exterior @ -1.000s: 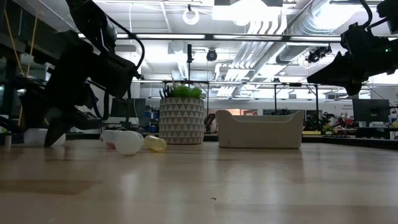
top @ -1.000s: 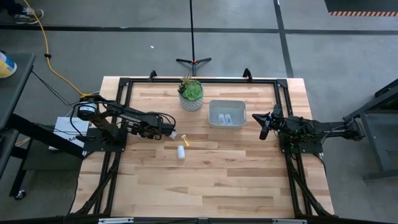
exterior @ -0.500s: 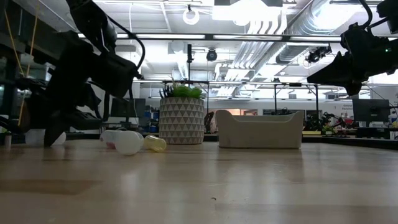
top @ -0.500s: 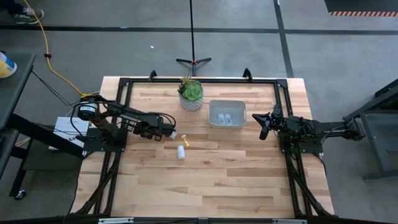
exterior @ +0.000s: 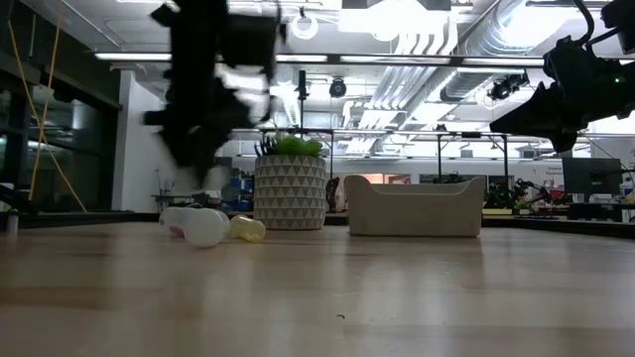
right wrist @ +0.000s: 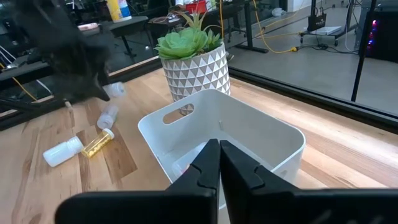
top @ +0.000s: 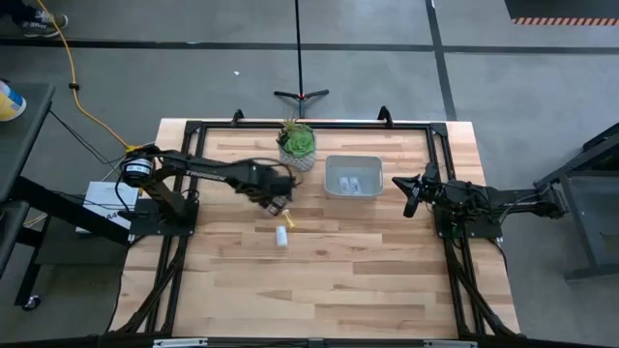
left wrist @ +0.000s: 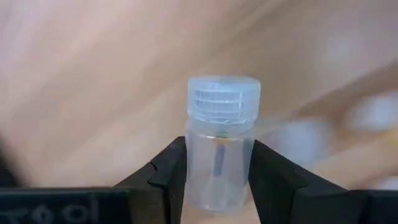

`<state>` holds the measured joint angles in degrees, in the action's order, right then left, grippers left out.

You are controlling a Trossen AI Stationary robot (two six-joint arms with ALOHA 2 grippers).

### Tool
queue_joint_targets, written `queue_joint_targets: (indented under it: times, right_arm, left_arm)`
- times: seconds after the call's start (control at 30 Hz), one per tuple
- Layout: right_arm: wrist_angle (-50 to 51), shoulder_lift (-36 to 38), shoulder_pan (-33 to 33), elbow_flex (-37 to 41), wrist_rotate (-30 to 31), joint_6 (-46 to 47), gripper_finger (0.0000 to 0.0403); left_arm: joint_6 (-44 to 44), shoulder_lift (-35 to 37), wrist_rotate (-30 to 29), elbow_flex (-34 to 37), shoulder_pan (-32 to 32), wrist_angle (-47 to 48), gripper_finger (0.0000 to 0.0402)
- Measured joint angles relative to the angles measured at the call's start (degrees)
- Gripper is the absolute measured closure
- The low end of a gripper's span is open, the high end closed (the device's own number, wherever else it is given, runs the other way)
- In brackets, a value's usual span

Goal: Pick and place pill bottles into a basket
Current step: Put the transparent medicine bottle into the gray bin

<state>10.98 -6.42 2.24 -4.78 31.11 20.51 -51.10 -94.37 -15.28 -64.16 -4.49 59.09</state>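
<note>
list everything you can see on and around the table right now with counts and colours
clear plastic pill bottle with pale ribbed cap: one, held in the left pincer above the table
small pill bottles lying on the wood: three in the right wrist view, one whitish, one yellowish, one clear, between the left arm and the plant
pill bottles in the basket: two, whitish
rectangular translucent grey-white plastic basket: one, right of the plant
green succulent in a white patterned pot: one, near the table's far edge
light wooden table with black frame: one
black tripod stand: one, on the floor beyond the table
left pincer: dark, clamped on the bottle
right pincer: dark, closed, hovering beside the basket
</note>
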Motion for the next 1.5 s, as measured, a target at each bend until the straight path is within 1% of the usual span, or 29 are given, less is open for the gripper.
queue_joint_targets:
  times: [0.07, 0.13, 0.23, 0.33, 0.47, 0.63, 0.7, 0.83, 1.0, 1.17, 1.5]
  right_arm:
    - [0.0, 0.0, 0.0, 0.0, -0.01, 0.0, 0.0402]
    - [0.0, 0.0, 0.0, 0.0, 0.0, 0.0, 0.04]
    - [0.0, 0.0, 0.01, 0.0, 0.0, 0.0, 0.0399]
    - [0.0, 0.0, 0.0, 0.0, -0.02, 0.0, 0.0401]
    - [0.0, 0.0, 0.02, 0.0, 0.07, 0.0, 0.0399]
    - [0.0, 0.0, 0.02, 0.0, 0.04, 0.0, 0.0401]
    - [0.0, 0.0, 0.02, 0.0, 0.02, 0.09, 0.04]
    - [0.0, 0.0, 0.01, 0.0, 0.02, 0.45, 0.0397]
    - [0.0, 0.0, 0.0, 0.0, -0.02, 0.46, 0.0401]
    - [0.0, 0.0, 0.02, 0.0, 0.0, 0.46, 0.0399]
    - [0.0, 0.0, 0.01, 0.0, 0.09, 0.09, 0.0399]
  left_arm:
    - [8.04, 0.0, -0.32, -3.31, 0.06, -3.89, 0.0221]
    - [15.29, 0.0, 0.88, -5.84, 0.04, -10.44, 0.0214]
    - [20.97, 0.02, 3.98, -8.11, -0.02, -21.32, 0.021]
    - [22.2, -0.92, 5.79, -9.43, -0.02, -31.23, 0.0215]
    - [22.27, -3.47, 7.67, -9.77, -0.04, -41.48, 0.022]
    - [18.96, -8.43, 9.23, -9.74, -0.04, -49.45, 0.0211]
    - [15.91, -9.85, 9.12, -9.71, -0.04, -50.52, 0.0209]
    - [10.74, -11.73, 6.65, -9.71, -0.21, -51.97, 0.0211]
    - [8.48, -11.78, 5.15, -9.73, -1.61, -53.89, 0.021]
    - [3.7, -11.78, 5.82, -9.73, -3.46, -54.56, 0.0209]
    - [3.01, -11.78, 5.81, -9.73, -3.37, -54.68, 0.0209]
